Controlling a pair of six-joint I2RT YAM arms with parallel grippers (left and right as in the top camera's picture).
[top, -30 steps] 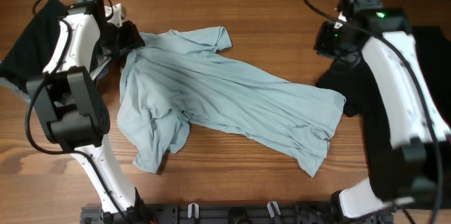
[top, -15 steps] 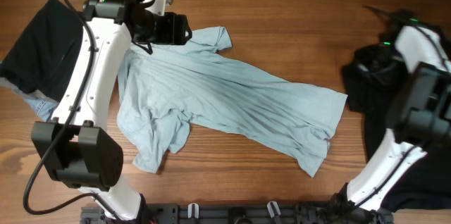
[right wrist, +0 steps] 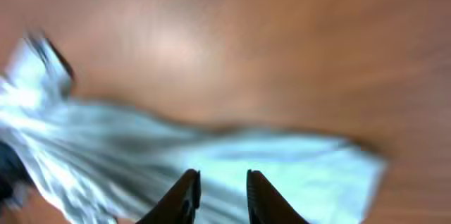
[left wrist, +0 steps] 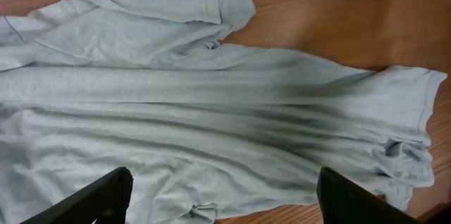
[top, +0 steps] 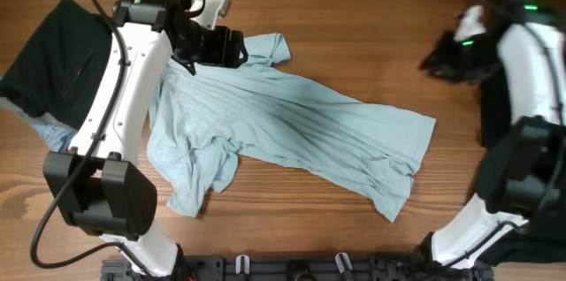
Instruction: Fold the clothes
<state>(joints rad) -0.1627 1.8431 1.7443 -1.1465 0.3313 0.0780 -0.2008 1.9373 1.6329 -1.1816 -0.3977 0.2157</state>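
The pale light-blue T-shirt (top: 283, 131) lies crumpled and spread diagonally across the wooden table; it fills the left wrist view (left wrist: 211, 104). My left gripper (top: 225, 47) hovers over the shirt's upper left part, beside a sleeve. Its fingers (left wrist: 225, 199) are wide open and empty. My right gripper (top: 435, 58) is in the air at the far right, away from the shirt and blurred by motion. Its fingers (right wrist: 220, 196) stand slightly apart with nothing between them, and the shirt (right wrist: 211, 160) shows below.
A black garment (top: 53, 51) lies at the left edge, with blue denim (top: 49, 131) under it. Another dark garment (top: 492, 113) lies at the right edge behind the right arm. Bare wood shows along the top and the front of the table.
My left gripper moved right from the left edge to above the shirt's upper sleeve. My right arm swung from near the shirt's hem out to the right and is still moving.
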